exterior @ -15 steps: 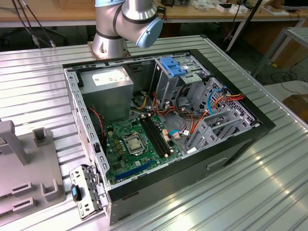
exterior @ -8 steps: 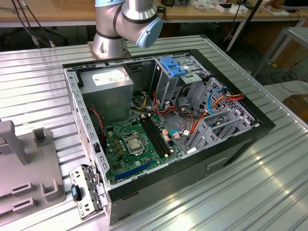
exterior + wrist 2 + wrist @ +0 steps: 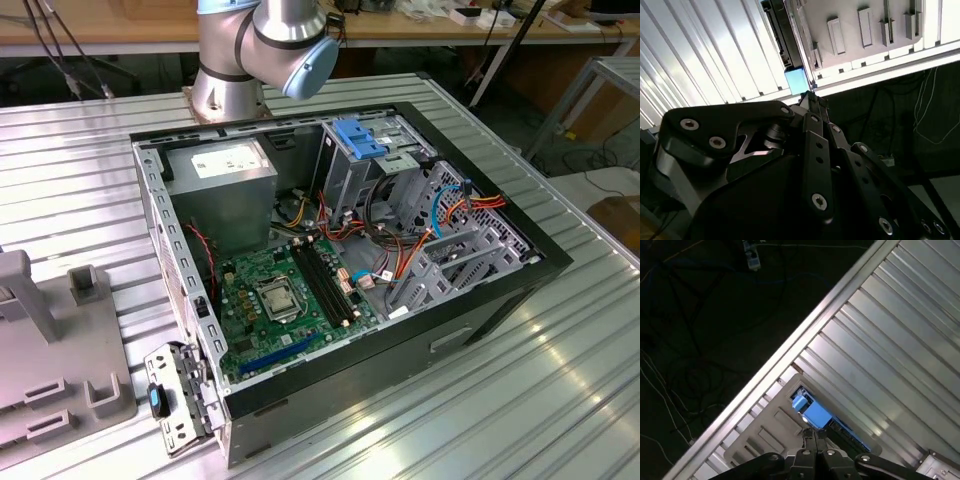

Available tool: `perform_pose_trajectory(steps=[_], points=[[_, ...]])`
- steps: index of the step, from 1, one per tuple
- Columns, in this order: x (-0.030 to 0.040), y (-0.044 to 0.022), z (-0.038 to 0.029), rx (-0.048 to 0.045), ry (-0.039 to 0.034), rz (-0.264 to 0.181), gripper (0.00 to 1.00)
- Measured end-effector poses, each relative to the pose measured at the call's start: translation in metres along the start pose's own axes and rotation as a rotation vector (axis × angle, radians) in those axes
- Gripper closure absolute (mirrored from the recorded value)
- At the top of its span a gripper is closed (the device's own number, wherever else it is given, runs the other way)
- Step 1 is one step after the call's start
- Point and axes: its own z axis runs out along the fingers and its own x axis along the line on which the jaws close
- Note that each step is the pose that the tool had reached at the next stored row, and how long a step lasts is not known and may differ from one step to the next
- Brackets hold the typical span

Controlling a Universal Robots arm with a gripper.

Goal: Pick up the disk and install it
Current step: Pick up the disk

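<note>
The disk (image 3: pixel 812 414) shows its bright blue carrier end just beyond my fingertips, and its dark body (image 3: pixel 847 436) runs along the edge of a grey slotted fixture (image 3: pixel 767 432). In the second wrist view the same blue end (image 3: pixel 797 80) and dark edge (image 3: pixel 779 35) sit against that fixture (image 3: pixel 865 30). My gripper (image 3: pixel 815 434) hangs right over the blue end, its black fingers (image 3: pixel 812 100) pressed together with nothing seen between them. The open computer case (image 3: pixel 480 300) holds a metal drive cage (image 3: pixel 350 185) topped by a fixed blue bracket (image 3: pixel 360 137).
The ribbed metal table (image 3: pixel 500 400) carries the case and the grey fixture (image 3: pixel 50 340) at the exterior view's left. The arm's base (image 3: pixel 240 70) stands behind the case. Cables and a motherboard (image 3: pixel 290 300) lie inside. The table edge (image 3: pixel 805 335) drops to dark floor.
</note>
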Motion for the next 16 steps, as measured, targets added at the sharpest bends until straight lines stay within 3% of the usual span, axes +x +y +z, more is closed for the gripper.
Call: perform_pose_trajectory(steps=[3,16], points=[[0.0000,0.0000,0.0000,-0.0018,0.0032,-0.072,0.89],[0.0003,-0.0001,0.0000,-0.0069,0.0124,-0.279,0.89]])
